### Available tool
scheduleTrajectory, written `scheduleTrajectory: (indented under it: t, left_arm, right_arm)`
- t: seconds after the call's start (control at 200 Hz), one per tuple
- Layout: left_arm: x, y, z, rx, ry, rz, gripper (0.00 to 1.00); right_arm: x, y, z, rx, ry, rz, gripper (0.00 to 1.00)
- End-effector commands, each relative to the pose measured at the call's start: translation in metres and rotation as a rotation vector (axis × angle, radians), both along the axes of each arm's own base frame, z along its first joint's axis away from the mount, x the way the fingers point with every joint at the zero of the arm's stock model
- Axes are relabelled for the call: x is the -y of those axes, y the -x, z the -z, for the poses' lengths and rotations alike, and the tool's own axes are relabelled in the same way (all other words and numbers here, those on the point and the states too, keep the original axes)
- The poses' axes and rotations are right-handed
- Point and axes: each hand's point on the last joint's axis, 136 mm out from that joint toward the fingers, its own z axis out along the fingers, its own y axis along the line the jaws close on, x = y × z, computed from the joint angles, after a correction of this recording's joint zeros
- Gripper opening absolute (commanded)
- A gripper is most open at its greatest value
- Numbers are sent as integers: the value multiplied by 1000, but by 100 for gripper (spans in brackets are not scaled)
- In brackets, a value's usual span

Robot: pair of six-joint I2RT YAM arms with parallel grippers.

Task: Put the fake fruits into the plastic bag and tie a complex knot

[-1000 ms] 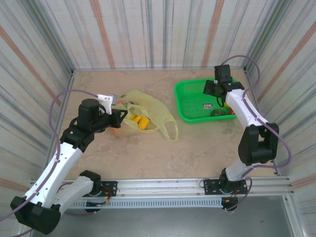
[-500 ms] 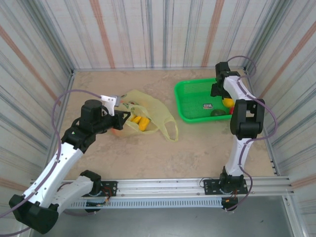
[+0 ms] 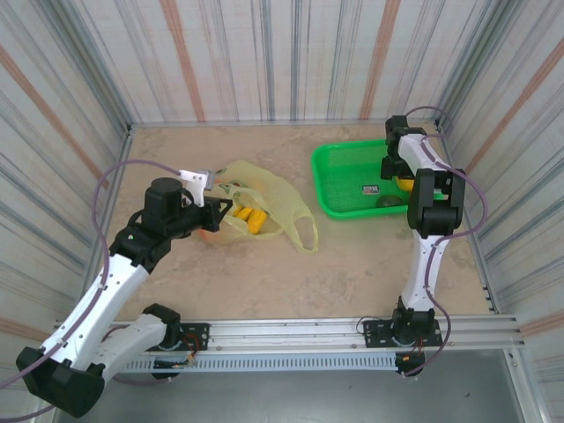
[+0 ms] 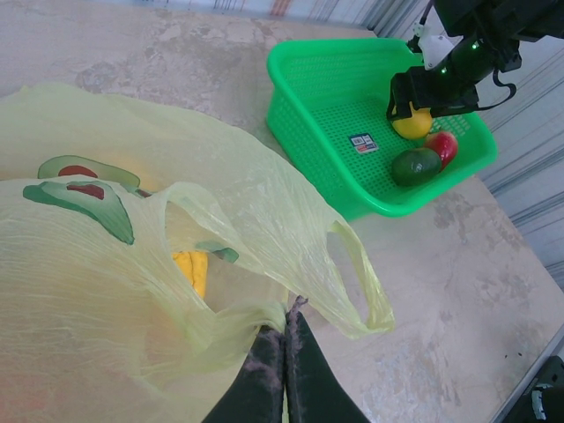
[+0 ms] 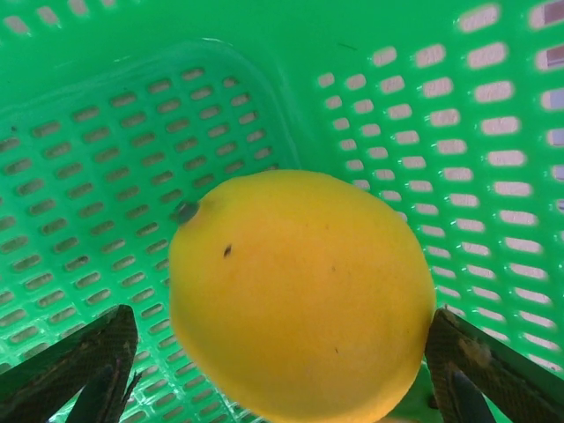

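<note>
The pale yellow-green plastic bag [image 3: 269, 196] lies left of centre, mouth held up. My left gripper [image 4: 286, 324] is shut on the bag's rim [image 4: 256, 313], and it also shows from above [image 3: 220, 210]. Yellow fake fruits [image 3: 249, 217] lie inside the bag [image 4: 132, 247], one visible through the opening [image 4: 194, 271]. My right gripper [image 5: 282, 370] is down in the green basket, open, with a finger [image 5: 84, 363] on each side of a yellow lemon [image 5: 300, 291]. The left wrist view has that lemon [image 4: 411, 125] beside a red fruit [image 4: 447, 146] and a dark green one [image 4: 415, 166].
The rigid green mesh basket [image 3: 339, 181] stands at the back right, close to the striped wall, and its wall [image 5: 264, 53] rises just behind the lemon. A free bag handle loop [image 3: 306, 231] trails toward the table's middle. A small sticker [image 4: 362, 142] lies on the basket floor.
The right arm has folded back and its gripper has dropped into the basket's far right corner around the lemon. The left gripper has shifted slightly, still holding the bag.
</note>
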Motion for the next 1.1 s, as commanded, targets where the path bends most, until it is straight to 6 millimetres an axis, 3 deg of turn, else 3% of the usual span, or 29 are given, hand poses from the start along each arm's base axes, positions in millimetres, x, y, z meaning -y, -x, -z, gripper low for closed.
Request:
scheduleTrajectory:
  t: [0.0,0.195,0.556,0.776,0.992,1.092]
  left_arm:
    - [0,0,2,-3,-14,2,0]
    - [0,0,3,-6,-16,3,0]
    - [-1,-2,4,-8,-16,-2,0]
    - [-1,-2,5,-12,-16,-1,0]
    - [-2,-3,4,-12,-11,-5,0]
    - [-2,-3,5,-11,-13,-5,0]
  right_arm:
    - [-2,5,15,-61,-23,-16,84]
    - [0,2,20,-60,-23,-19,80]
    - [3,-26,6,9,-13,-43,82]
    - [4,-29,13,6,-37,-36,71]
    - [-3,-24,21,-19,-55,-31,73]
    - [-6,-25,16,-6,-63,-30,64]
